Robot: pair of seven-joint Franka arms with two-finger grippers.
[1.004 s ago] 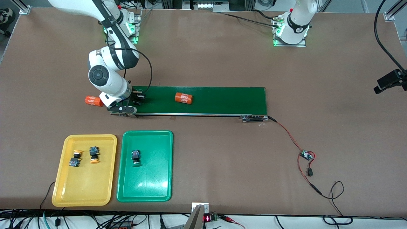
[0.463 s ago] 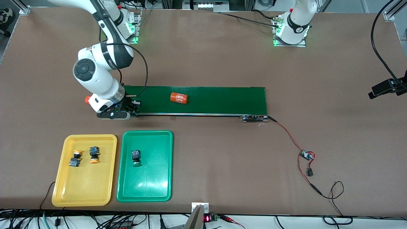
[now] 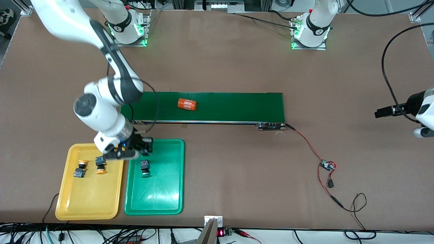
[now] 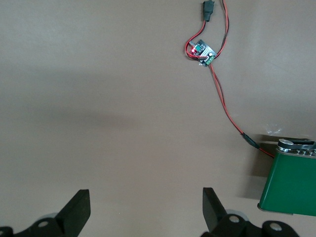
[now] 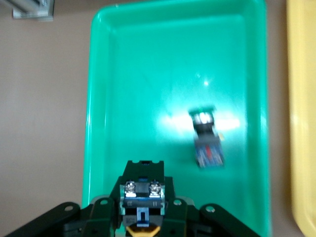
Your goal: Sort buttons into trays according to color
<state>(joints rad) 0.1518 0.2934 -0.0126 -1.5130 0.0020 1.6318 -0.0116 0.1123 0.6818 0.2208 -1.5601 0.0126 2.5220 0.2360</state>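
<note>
right gripper (image 3: 140, 146): clamped on a button (image 5: 142, 202), over the green tray (image 3: 176, 176)'s upper edge
left gripper (image 4: 143, 217): wide, moving down over bare counter (image 3: 237, 186)
advice: lower it clear of the green-capped button (image 3: 145, 167) lying there

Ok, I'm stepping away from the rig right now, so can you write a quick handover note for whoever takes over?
Right gripper: shut on the fourth button, in the air over the green tray, at the tray's conveyor end.
Left gripper: open, empty, moving down over bare table at the left arm's end.
Done: two yellow-capped buttons lie in the yellow tray; one green-capped button lies in the green tray.
Left: release the held button into the green tray; its cap is hard to see, so check the colour first.
The orange cylinder on the conveyor is not part of the sort.
</note>
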